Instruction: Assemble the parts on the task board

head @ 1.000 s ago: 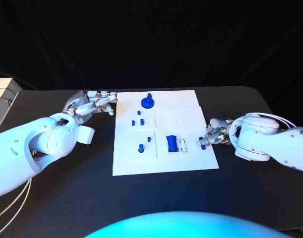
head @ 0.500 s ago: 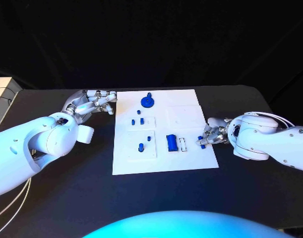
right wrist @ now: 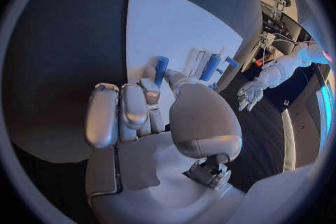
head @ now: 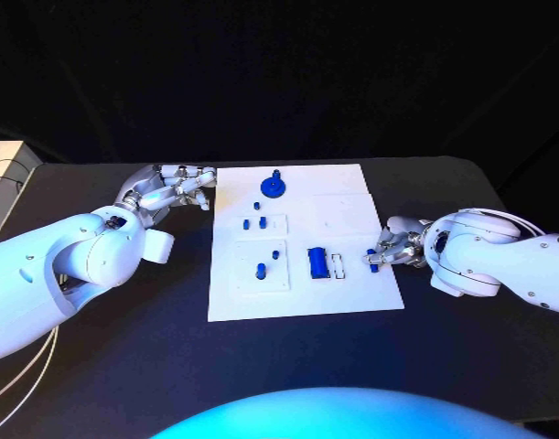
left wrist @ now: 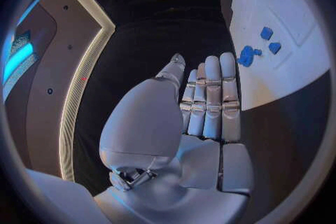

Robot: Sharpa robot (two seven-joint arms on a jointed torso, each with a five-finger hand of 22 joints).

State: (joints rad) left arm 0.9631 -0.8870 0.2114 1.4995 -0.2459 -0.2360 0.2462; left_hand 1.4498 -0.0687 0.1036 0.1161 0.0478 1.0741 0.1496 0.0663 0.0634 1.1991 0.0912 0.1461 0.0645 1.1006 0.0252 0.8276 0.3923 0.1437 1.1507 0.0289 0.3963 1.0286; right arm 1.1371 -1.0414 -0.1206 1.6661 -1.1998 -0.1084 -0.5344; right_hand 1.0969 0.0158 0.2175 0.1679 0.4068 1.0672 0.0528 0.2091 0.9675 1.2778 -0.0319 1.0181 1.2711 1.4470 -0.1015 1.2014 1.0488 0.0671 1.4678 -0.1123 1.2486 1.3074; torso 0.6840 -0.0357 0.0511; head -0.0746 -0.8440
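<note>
While the right hand (head: 398, 249) sits at the task board's (head: 345, 302) right edge with a small blue peg (right wrist: 160, 69) pinched between thumb and fingers, the spot that matters lies just inboard of it: the white slot (head: 338, 267) beside the blue cylinder (head: 317, 263), toward the board's middle from the hand. The right wrist view shows the peg as a short rod whose long axis points away from the palm and out over the board, roughly parallel to the cylinder and slot off to its side. The remaining fingers are curled alongside the pinch, not spread.

Of the two hands the right is plainly nearer this part of the board; the left hand (head: 171, 190) rests off the board's left edge, near its far corner, well apart from the cylinder. In the left wrist view its fingers (left wrist: 210, 101) lie straight and together with nothing between them and the palm, so it holds nothing and looks idle.

Other blue parts stay on the board: a round knob (head: 273, 187) near the far edge and small pieces (head: 252, 224) left of the cylinder.

Judging by this layout, the coming move is a short carry from the board's right edge inward, and it will likely call for little or no turning of the peg to match its seat.
</note>
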